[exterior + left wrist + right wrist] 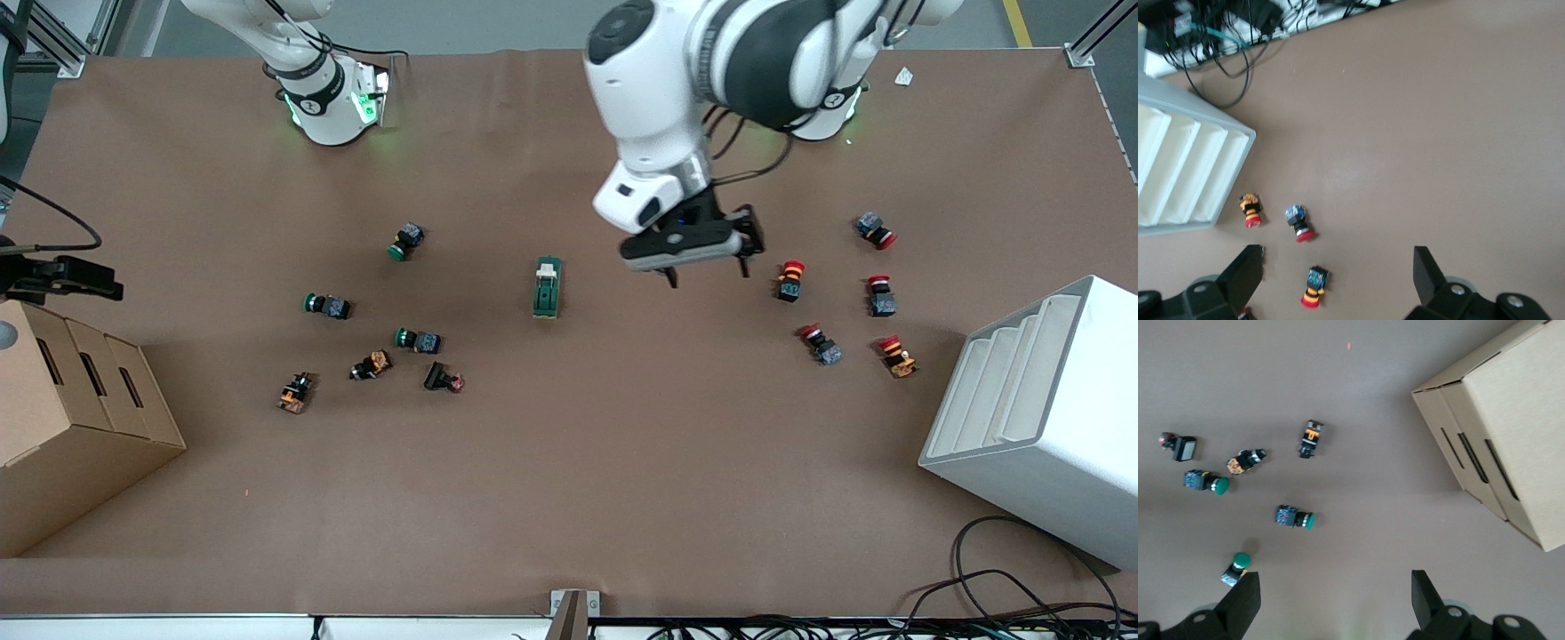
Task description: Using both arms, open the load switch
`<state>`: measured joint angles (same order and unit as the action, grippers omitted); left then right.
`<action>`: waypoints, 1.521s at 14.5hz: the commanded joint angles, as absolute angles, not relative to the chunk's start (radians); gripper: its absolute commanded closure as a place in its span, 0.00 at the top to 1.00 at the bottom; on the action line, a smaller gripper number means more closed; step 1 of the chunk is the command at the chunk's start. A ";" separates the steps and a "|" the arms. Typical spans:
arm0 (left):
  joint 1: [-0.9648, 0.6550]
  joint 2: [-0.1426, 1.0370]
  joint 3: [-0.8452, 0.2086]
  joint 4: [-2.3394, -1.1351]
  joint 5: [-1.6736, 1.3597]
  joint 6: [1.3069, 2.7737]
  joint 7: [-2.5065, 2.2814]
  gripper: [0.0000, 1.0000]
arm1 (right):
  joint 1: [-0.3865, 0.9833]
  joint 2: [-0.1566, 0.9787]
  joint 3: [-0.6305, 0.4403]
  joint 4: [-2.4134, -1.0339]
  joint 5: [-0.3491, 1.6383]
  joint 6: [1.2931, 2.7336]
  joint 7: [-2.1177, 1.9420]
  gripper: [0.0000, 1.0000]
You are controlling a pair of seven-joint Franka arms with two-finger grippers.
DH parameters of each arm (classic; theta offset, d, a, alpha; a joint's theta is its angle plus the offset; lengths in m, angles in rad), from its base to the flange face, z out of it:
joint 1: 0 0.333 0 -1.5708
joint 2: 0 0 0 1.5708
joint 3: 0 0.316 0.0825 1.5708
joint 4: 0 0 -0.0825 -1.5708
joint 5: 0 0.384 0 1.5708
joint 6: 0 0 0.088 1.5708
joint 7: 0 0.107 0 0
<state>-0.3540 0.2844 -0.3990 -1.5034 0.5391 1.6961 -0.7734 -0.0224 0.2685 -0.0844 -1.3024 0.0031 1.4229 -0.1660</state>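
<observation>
The load switch [548, 286], a dark green oblong block with a cream lever end, lies flat near the middle of the table and shows only in the front view. My left gripper [707, 270] hangs open over bare table between the switch and the red push buttons, with nothing between its fingers [1245, 270]. In its wrist view two red push buttons lie under the gap. My right gripper [1335, 587] is open and empty, up over the right arm's end of the table beside the cardboard box [1498, 433].
Several green and orange push buttons [418, 340] lie scattered toward the right arm's end, several red ones [789, 279] toward the left arm's end. A cardboard box [71, 418] and a white slotted rack [1049, 418] stand at the two ends. Cables [1005, 587] run along the front edge.
</observation>
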 commanded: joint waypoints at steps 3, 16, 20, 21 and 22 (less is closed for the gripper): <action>-0.134 0.207 -0.400 -1.459 0.394 1.684 -0.560 1.00 | -0.038 0.183 -0.064 -1.333 0.012 1.405 -0.175 1.00; 0.124 -0.014 -0.153 -1.600 -0.003 1.603 -0.014 1.00 | -0.037 0.029 -0.063 -1.427 -0.021 1.361 -0.175 1.00; 0.160 -0.078 -0.152 -1.684 -0.060 1.603 -0.043 1.00 | -0.025 -0.028 -0.058 -1.496 -0.020 1.371 -0.169 1.00; 0.158 -0.101 -0.152 -1.713 -0.058 1.614 -0.052 1.00 | -0.017 -0.031 -0.058 -1.497 -0.020 1.370 -0.167 1.00; 0.153 -0.116 -0.152 -1.732 -0.058 1.624 -0.063 1.00 | -0.014 -0.032 -0.058 -1.497 -0.020 1.368 -0.167 1.00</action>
